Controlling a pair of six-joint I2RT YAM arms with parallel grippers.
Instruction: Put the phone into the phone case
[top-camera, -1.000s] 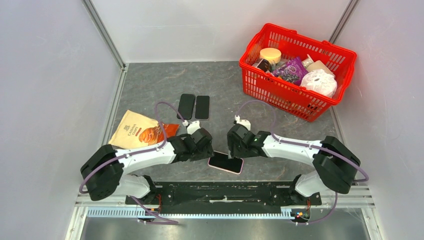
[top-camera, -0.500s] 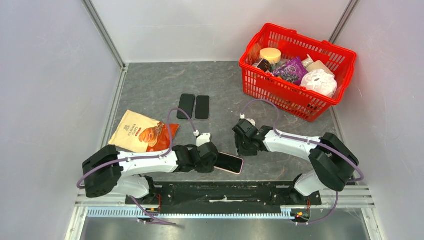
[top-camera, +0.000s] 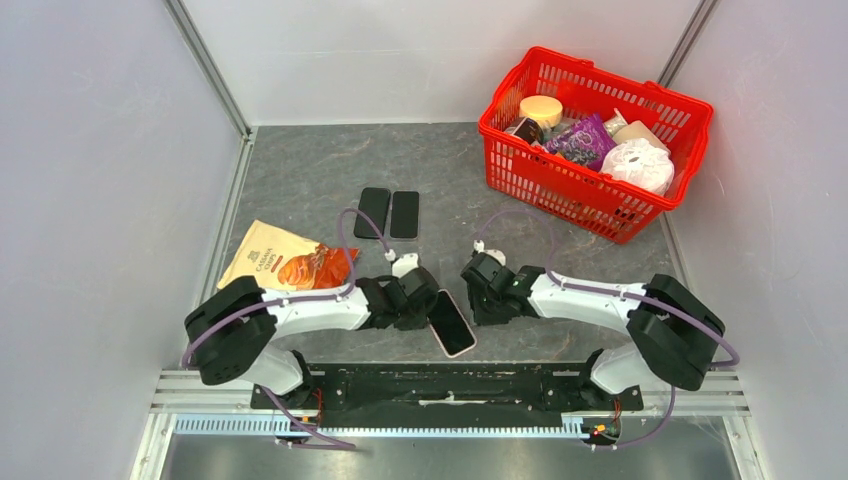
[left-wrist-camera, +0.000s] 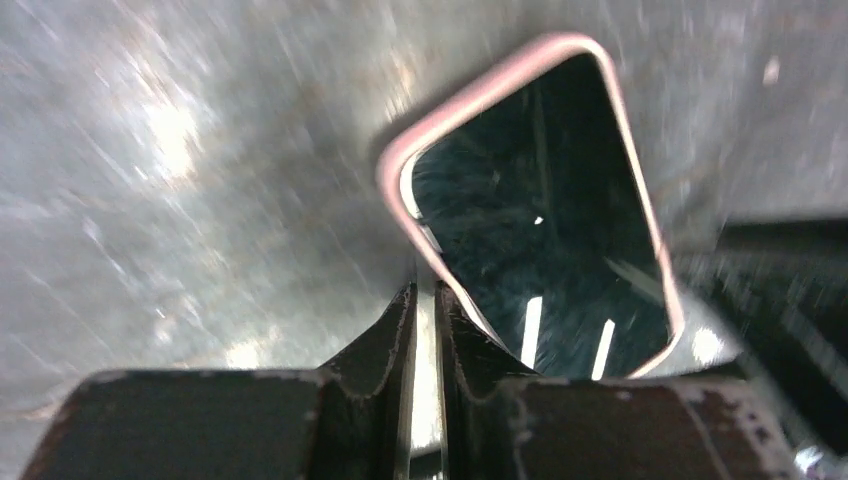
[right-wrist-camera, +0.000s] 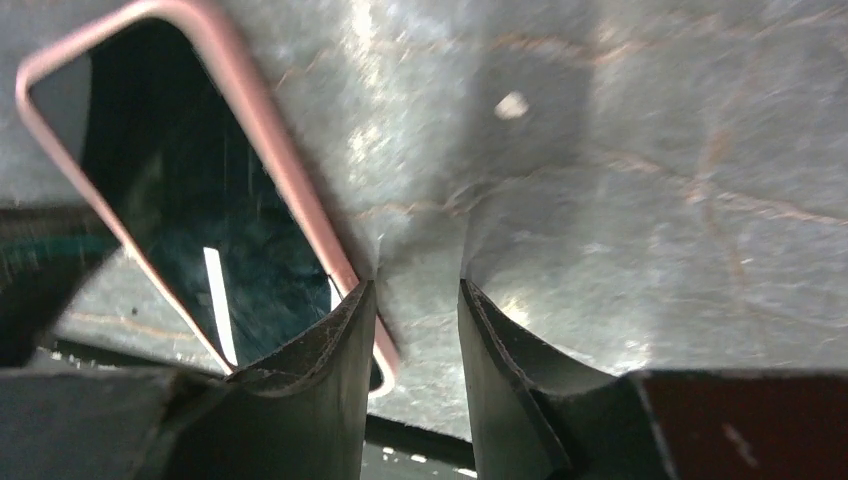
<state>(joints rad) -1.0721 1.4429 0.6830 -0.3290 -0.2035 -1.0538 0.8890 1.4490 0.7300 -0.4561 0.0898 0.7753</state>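
Observation:
A dark phone (top-camera: 453, 324) lies in a pink phone case (left-wrist-camera: 470, 100) on the grey table, slanted between my two grippers. In the left wrist view a pale gap shows between the phone's screen (left-wrist-camera: 540, 220) and the case's rim at one corner. My left gripper (top-camera: 430, 303) is at the case's far end. Its jaws (left-wrist-camera: 427, 292) are closed to a slit beside the pink rim. My right gripper (top-camera: 478, 298) stands just right of the phone, open (right-wrist-camera: 415, 290), with only bare table between its fingers. Its left finger overlaps the case's pink rim (right-wrist-camera: 270, 130).
Two black slabs (top-camera: 372, 212) (top-camera: 404, 214) lie side by side farther back. An orange chips bag (top-camera: 285, 265) lies behind the left arm. A red basket (top-camera: 560, 205) full of goods stands at the back right. The black base rail (top-camera: 450, 385) runs just in front of the phone.
The phone in its case has swung from lying crosswise to slanting, its far end at the left gripper. The left jaws have closed beside the rim. The right jaws have narrowed.

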